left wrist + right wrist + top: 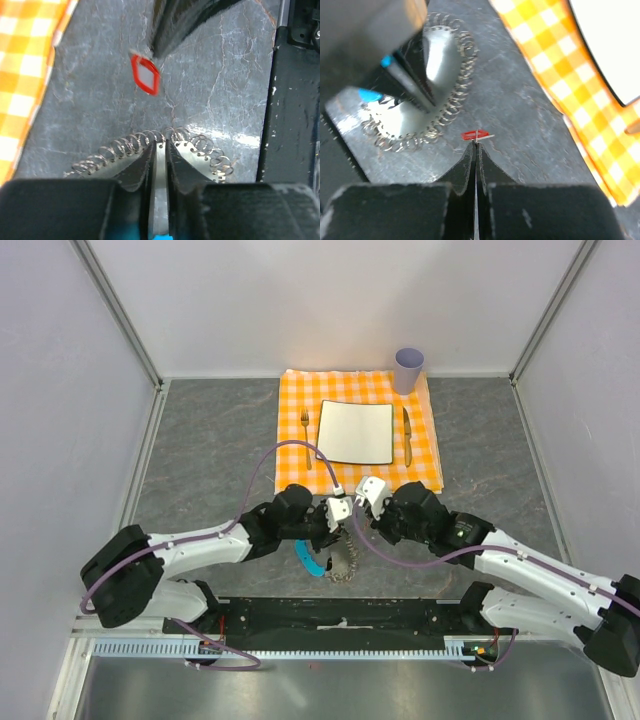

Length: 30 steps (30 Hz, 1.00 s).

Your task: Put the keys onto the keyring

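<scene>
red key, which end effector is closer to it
Right. The right end effector pinches the red key at its fingertips; the left end effector sits at the keyring, apart from the key.

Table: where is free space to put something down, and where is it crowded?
Free: bare grey table left of the checked cloth, and a narrower strip to its right. Crowded: in front of the cloth, around the keyring and the key.

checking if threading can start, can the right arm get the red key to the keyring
Probably yes: the right end effector pinches the red key just beside the keyring, nothing lying between them. The left end effector grips the keyring, crowding that side.
</scene>
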Available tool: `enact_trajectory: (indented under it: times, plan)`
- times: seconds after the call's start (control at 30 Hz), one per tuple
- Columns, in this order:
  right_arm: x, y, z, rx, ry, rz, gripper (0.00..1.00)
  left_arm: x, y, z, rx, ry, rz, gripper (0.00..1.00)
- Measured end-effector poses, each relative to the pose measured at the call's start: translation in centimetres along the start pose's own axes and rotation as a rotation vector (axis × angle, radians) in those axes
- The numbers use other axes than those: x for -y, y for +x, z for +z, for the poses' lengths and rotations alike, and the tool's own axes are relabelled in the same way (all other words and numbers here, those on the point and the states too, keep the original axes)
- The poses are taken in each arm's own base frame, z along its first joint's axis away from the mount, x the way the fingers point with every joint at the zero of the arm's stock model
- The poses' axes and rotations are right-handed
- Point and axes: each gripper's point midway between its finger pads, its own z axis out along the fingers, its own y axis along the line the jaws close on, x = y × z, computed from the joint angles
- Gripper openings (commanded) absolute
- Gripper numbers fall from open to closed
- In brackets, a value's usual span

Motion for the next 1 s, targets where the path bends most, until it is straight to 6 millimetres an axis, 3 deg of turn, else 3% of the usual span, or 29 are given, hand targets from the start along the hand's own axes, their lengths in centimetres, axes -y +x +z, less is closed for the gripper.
enact_trajectory:
  times: [0.07, 0.3, 0.43, 0.67, 0.83, 1.0]
  plan:
    - [1.0, 0.0, -0.2, -0.002, 0.065, 0.036, 0.0, 0.2, 0.3, 0.4, -0.032, 0.002, -0.044, 0.29]
    - [5.1, 0.8, -1.2, -0.005, 0.31, 0.158, 0.0, 2.3, 2.9, 0.6, -0.172, 0.003, -0.185, 0.32]
    - [6.5, 1.2, -1.8, 0.007, 0.396, 0.213, 0.0, 1.2, 4.6, 1.2, -0.276, -0.074, -0.269, 0.32]
    - [7.1, 1.7, -2.0, 0.023, 0.436, 0.242, 0.0, -0.1, 8.2, 1.3, -0.448, -0.199, -0.363, 0.38]
    - [7.3, 1.9, -1.9, 0.025, 0.443, 0.247, 0.0, -1.9, 8.3, 1.5, -0.48, -0.295, -0.405, 0.4]
    - [7.6, 2.0, -1.7, 0.029, 0.451, 0.253, 0.0, -5.6, 9.0, 0.2, -0.477, -0.413, -0.499, 0.4]
